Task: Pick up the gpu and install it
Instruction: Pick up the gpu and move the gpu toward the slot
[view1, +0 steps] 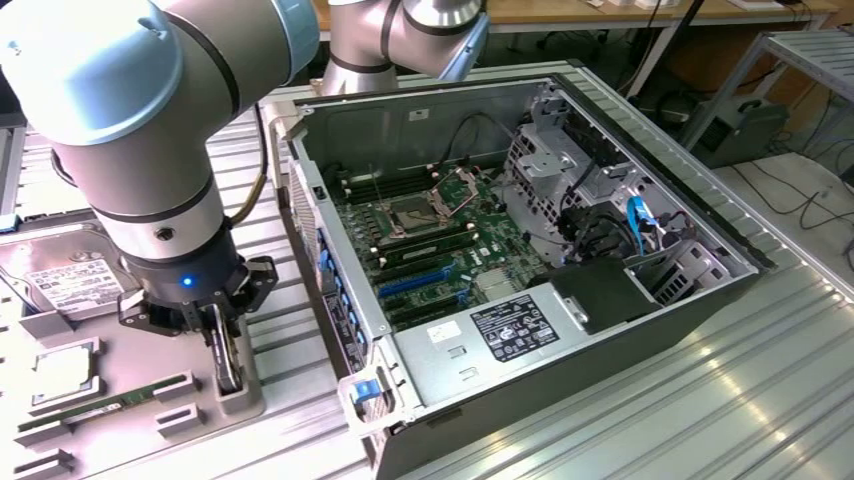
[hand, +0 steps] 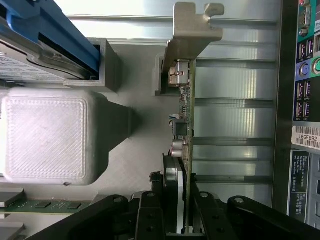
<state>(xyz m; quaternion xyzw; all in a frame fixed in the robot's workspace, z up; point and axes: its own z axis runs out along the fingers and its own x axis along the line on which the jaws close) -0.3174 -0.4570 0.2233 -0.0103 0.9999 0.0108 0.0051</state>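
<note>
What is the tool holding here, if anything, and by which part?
The tool is closed on the gpu, clamping both faces at the end away from the bracket. The card stands on edge in its holder.

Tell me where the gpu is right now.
The gpu stands on edge in the grey parts tray at the exterior view's left, beside the open computer case, with the pincer closed on it.

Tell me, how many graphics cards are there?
1. The gpu stands on edge at the grey tray, clamped by the gripper, at the exterior view's left of the open computer case. Others may be hidden.
</note>
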